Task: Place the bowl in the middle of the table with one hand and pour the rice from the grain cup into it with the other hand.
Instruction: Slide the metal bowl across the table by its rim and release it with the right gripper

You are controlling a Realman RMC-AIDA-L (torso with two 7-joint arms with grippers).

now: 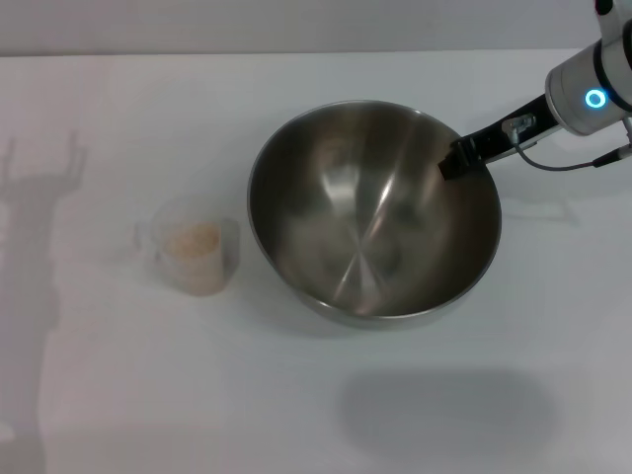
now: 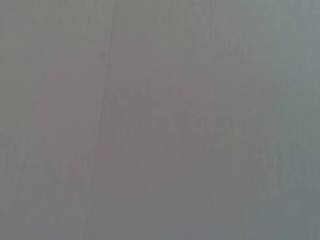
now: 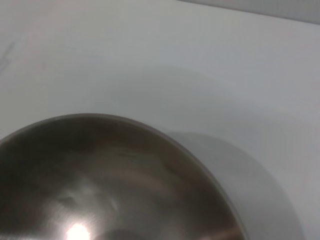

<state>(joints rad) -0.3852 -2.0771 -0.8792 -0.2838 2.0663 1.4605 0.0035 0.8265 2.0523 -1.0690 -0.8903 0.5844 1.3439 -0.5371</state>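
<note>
One cup (image 1: 197,255) of rice (image 1: 192,240) is sitting left of the bowl (image 1: 373,209) on the table (image 1: 148,395), untouched. Farther right, the right gripper (image 1: 452,163) is pinching the bowl's rim; a weak pinch risks the bowl slipping and tipping.

A pale grey wall (image 1: 247,25) runs behind — plain, unbroken; soft shadows fall across the white surface below.
</note>
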